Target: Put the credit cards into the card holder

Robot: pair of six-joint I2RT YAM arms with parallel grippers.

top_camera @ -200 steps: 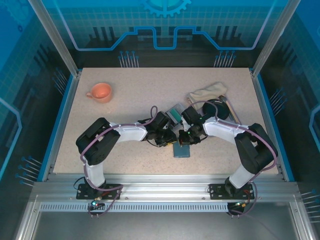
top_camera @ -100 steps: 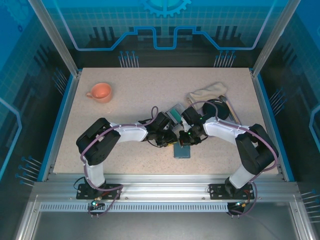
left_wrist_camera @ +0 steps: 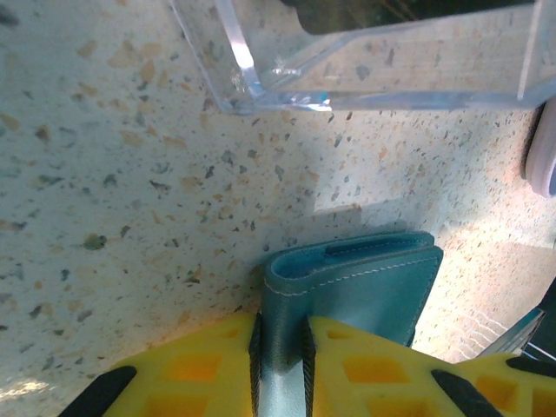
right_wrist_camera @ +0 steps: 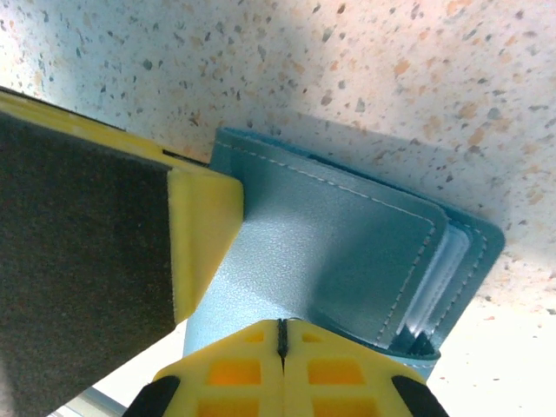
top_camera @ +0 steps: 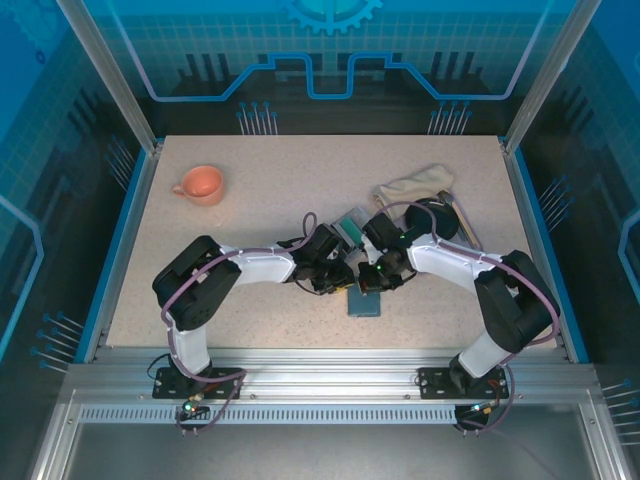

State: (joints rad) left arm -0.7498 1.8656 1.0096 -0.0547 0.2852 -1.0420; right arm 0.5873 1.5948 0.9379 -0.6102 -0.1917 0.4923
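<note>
Showing both arms converged at the middle of the speckled table (top_camera: 250,230), near its front edge, where the card holder (top_camera: 365,303) lies flat between the two wrists.

Left wrist view: the left gripper (left_wrist_camera: 280,352) is clamped on the card holder, its yellow fingers (left_wrist_camera: 200,369) pressed against either side of one upturned teal leaf. The rest of the holder extends away from the fingers on the tabletop, its stitched edge in sight. A clear plastic box (left_wrist_camera: 373,69) stands beyond the holder, apart from it, with bare table between them.

Right wrist view: the right gripper (right_wrist_camera: 281,334) is fully closed, its two yellow fingertips meeting along a thin seam with nothing seen between them. The tips sit at the holder's near edge, over its outer face; whether they press on it cannot be told. One finger of the left gripper, yellow with a dark pad, touches the holder's left corner. Pale thin layers (right_wrist_camera: 427,291) show between the leaves at the holder's right edge; whether they are cards cannot be told.

Top view: an orange cup (top_camera: 200,184) stands at the far left of the table and a crumpled cloth (top_camera: 413,184) lies at the far right, both well apart from the holder.
</note>
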